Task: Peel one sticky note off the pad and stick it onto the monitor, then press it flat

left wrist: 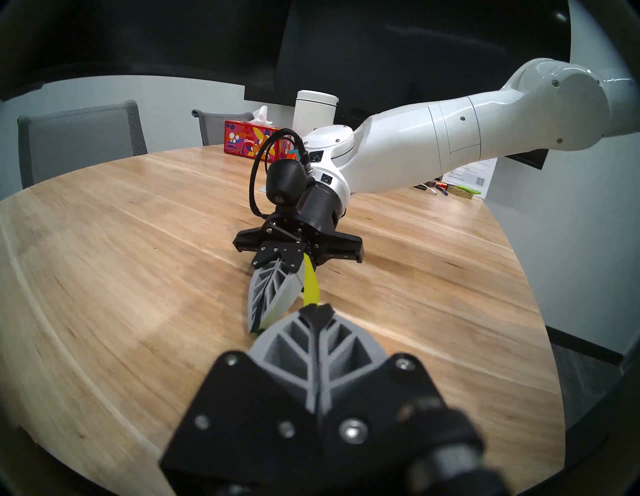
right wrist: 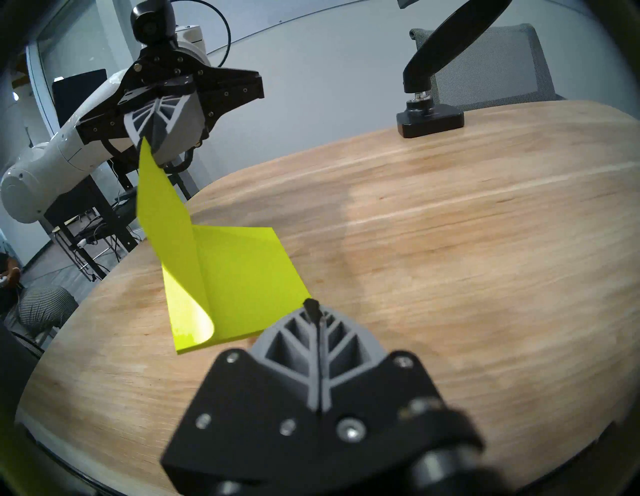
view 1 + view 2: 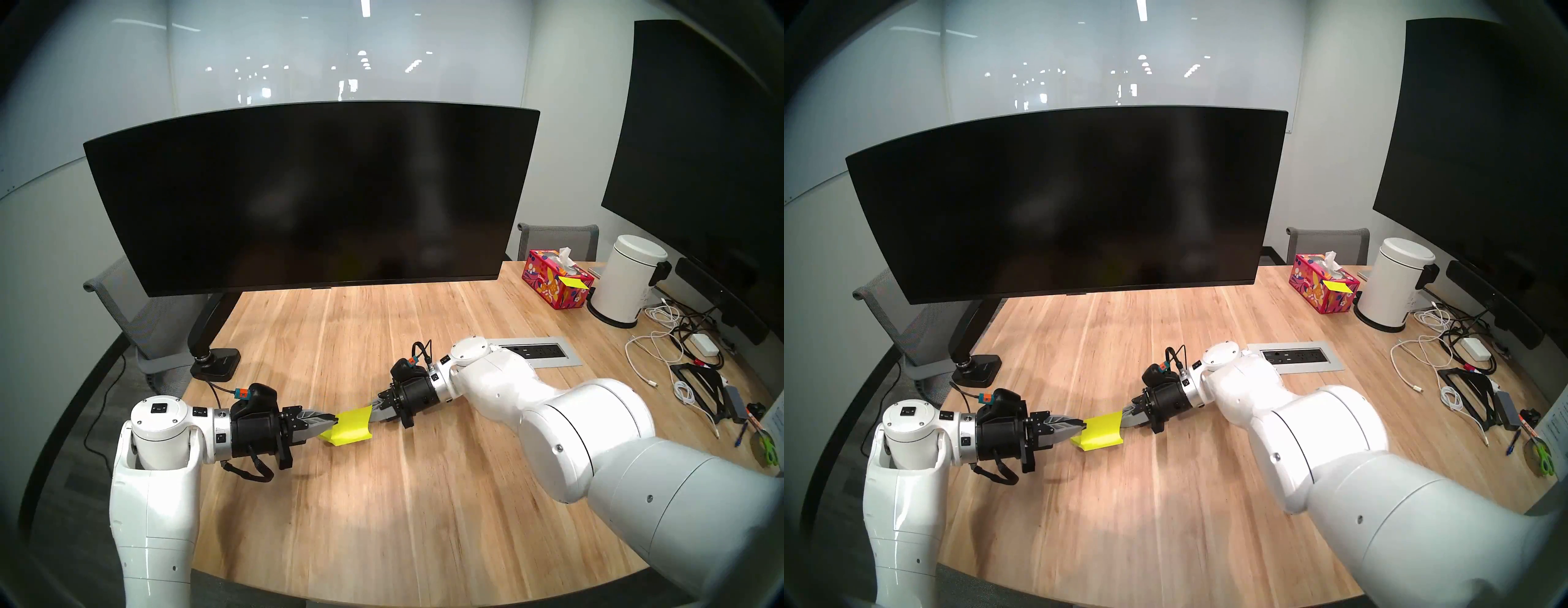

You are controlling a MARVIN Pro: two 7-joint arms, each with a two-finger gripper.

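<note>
Yellow-green and thin, the single square sticky note (image 2: 162,214) stands up from the pad, pinched at its top edge in my left gripper (image 3: 333,422), whose fingers are fully closed on the paper. My right gripper (image 3: 375,414) is clamped just as tight on the near corner of the square stack of bright yellow sheets, the pad (image 2: 249,277), holding it low over the pale wooden bench (image 3: 382,509). I cannot tell whether the pad's far edge touches the wood.

I judge the peel to be only part done. The right wrist view shows the sheet curling away from the stack but joined to it along one side, where the glue strip must be. The wide curved black monitor (image 3: 309,195) on its arm stand is well apart from both grippers, behind them, with nothing stuck on it.

What worries me from here:
- If I pull along the glued side instead of across it, the paper may tear at my pinch or slip out of my left fingers, since I hold only a narrow margin.
- A second sheet could lift with the first, because the stack is gripped at one corner only.
- That same corner hold lets the pad swing or twist as the glue lets go.
- Once free, the limp sheet may fold and stick to itself or to my fingers, leaving the glued face turned the wrong way for the screen.
</note>
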